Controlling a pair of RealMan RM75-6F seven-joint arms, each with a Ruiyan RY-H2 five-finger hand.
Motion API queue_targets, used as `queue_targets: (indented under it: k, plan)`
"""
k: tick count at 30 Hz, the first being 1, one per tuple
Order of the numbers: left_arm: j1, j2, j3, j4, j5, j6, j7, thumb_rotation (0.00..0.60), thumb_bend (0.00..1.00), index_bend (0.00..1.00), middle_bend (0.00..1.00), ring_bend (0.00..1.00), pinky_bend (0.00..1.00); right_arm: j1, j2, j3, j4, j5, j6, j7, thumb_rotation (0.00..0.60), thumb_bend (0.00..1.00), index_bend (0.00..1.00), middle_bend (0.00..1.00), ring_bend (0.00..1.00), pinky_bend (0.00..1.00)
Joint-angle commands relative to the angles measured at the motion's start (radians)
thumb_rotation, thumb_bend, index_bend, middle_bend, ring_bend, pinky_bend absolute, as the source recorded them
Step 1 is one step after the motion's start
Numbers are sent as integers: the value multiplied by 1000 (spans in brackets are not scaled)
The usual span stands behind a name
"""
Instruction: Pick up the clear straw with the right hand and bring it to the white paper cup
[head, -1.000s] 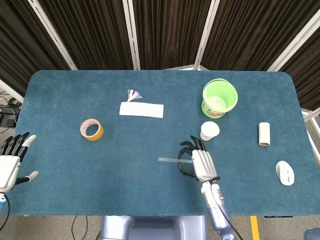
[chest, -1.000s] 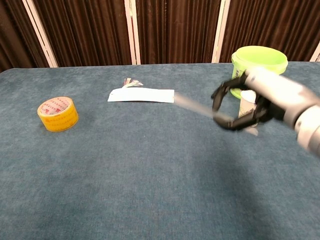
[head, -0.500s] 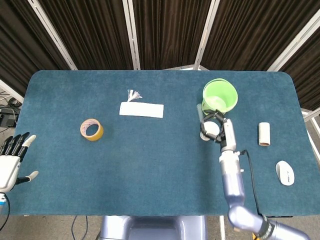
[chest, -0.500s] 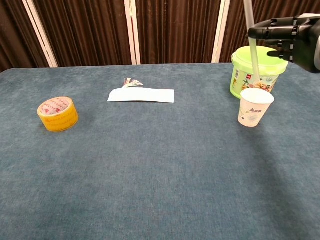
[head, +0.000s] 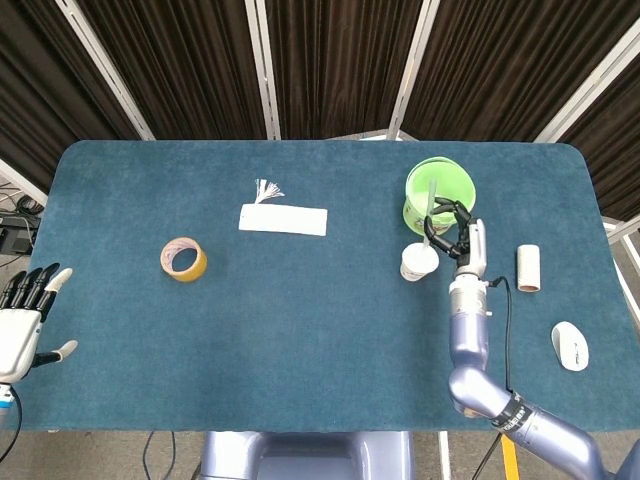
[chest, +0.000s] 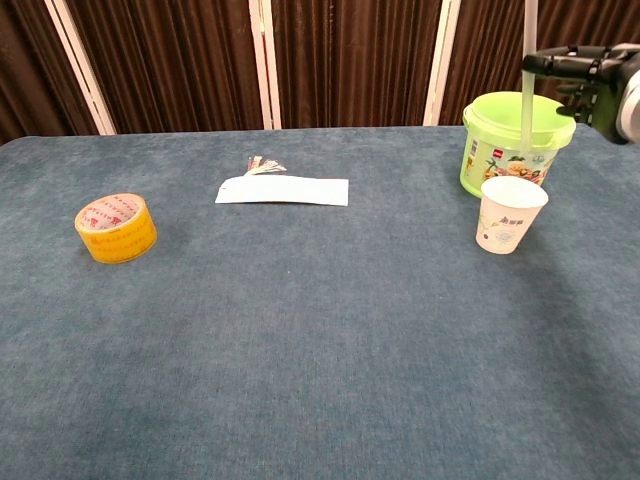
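My right hand (head: 457, 234) (chest: 588, 80) grips the clear straw (chest: 526, 90) (head: 432, 202), which hangs upright from its fingers. The straw's lower end sits just above the rim of the white paper cup (chest: 510, 214) (head: 418, 262), in front of the green bucket. The hand is raised well above the table, up and to the right of the cup. My left hand (head: 24, 318) rests open at the near left edge of the table, holding nothing; only the head view shows it.
A green bucket (head: 439, 194) (chest: 516, 140) stands right behind the cup. A yellow tape roll (head: 183, 259), a white paper strip (head: 283, 219), a cardboard tube (head: 528, 268) and a white mouse (head: 571, 346) lie on the blue table (head: 300, 330).
The right hand lifted the straw from low over the table's middle, turned it upright, and carried it right over the cup. The left hand stayed put.
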Motion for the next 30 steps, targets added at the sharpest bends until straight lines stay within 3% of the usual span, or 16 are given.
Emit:
queue_targets:
  k: [1,13,30]
  plan:
    - [0,0,0,-1,0,-1,0,600,131,0,0,0,0,3,-16,-12,19,-19,-2,25,600,386,622,282,0,0]
    - [-1,2,0,-2,-1,-2,-4,600,139,0,0,0,0,0,-76,-38,119,-96,-12,158,600,386,622,283,0,0]
    - [-1,2,1,-3,-2,-2,0,600,140,0,0,0,0,-28,-91,-74,178,-115,-38,220,600,385,622,283,0,0]
